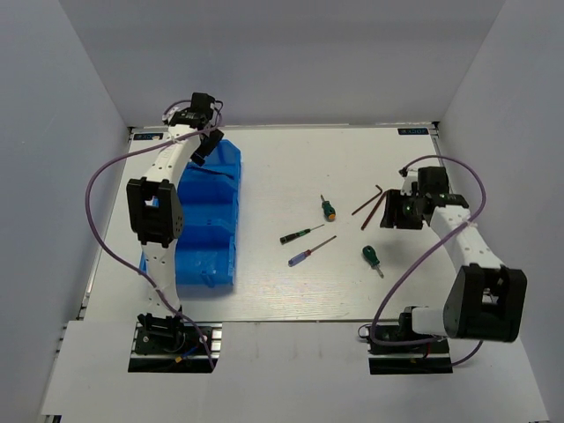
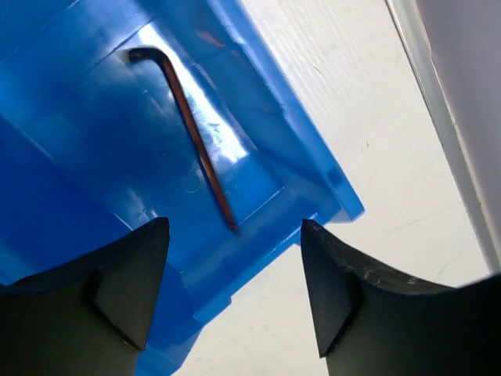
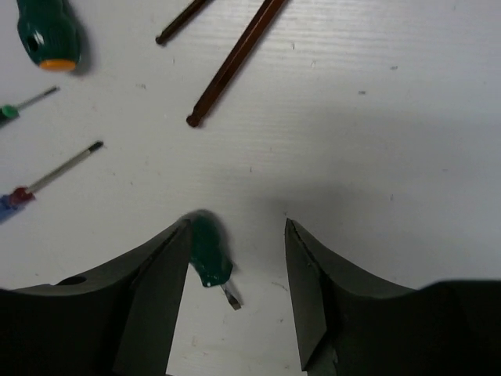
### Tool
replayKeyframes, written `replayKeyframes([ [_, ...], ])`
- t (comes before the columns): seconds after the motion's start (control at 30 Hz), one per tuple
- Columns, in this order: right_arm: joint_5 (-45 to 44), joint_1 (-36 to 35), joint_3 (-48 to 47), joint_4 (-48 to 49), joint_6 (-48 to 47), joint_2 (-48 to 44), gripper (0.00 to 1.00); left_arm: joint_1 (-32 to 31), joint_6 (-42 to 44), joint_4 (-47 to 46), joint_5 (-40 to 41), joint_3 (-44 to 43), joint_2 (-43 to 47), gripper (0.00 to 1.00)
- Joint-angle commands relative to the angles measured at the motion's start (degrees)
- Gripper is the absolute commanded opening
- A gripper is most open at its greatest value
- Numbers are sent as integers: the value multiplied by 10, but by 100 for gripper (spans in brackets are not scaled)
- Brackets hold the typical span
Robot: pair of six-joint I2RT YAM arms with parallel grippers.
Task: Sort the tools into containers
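Note:
An open-topped blue bin (image 1: 211, 256) lies at the table's left. My left gripper (image 1: 204, 146) hovers over its far end, open and empty (image 2: 235, 227). Below it a dark L-shaped hex key (image 2: 188, 129) lies on the bin's floor (image 2: 94, 141). My right gripper (image 1: 389, 211) is open and empty (image 3: 238, 225) above the table. Under its left finger lies a stubby green screwdriver (image 3: 210, 254), untouched (image 1: 371, 257). Two hex keys (image 1: 370, 207) lie just ahead of it (image 3: 231, 63). An orange-ended stubby screwdriver (image 1: 328, 210), a green slim one (image 1: 300, 234) and a purple slim one (image 1: 310, 251) lie mid-table.
White walls close in the table at the back and on both sides. The bin's far corner (image 2: 344, 207) sits close to the back left edge of the table. A purple cable (image 1: 101, 220) loops off the left arm, another (image 1: 414, 264) off the right.

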State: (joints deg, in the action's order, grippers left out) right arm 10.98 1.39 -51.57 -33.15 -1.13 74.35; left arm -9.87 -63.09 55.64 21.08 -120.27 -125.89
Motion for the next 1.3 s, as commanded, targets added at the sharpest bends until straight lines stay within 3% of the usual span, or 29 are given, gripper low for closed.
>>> replayKeyframes([
  [0.0, -22, -1, -56, 14, 55, 57, 56, -17, 164, -80, -51, 19, 64, 78],
  [0.17, -15, -13, -122, 42, 108, 141, 56, -37, 380, -187, -177, 173, 175, 78],
  [0.2, -22, -13, -151, 21, 111, 175, 56, -38, 403, -214, -214, 253, 233, 80],
  [0.3, -71, -37, -210, -10, 130, 257, 54, -49, 454, -265, -245, 379, 316, 81],
  [0.47, -103, -53, -238, 14, 133, 309, 54, -60, 494, -272, -271, 503, 453, 81],
  [0.6, -178, -73, -245, 26, 133, 333, 54, -72, 504, -261, -278, 543, 514, 81],
  [0.77, -193, -88, -246, 41, 144, 369, 54, -83, 494, -254, -271, 567, 553, 82],
  [0.9, -222, -99, -243, 35, 157, 391, 45, -96, 494, -236, -271, 567, 561, 82],
  [0.97, -221, -98, -238, 18, 172, 402, 38, -102, 494, -230, -271, 567, 561, 82],
  [1.1, -214, -91, -230, -11, 181, 400, 0, -107, 494, -230, -271, 573, 561, 82],
  [1.27, -174, -73, -238, -48, 179, 342, 0, -112, 494, -242, -271, 579, 579, 82],
])
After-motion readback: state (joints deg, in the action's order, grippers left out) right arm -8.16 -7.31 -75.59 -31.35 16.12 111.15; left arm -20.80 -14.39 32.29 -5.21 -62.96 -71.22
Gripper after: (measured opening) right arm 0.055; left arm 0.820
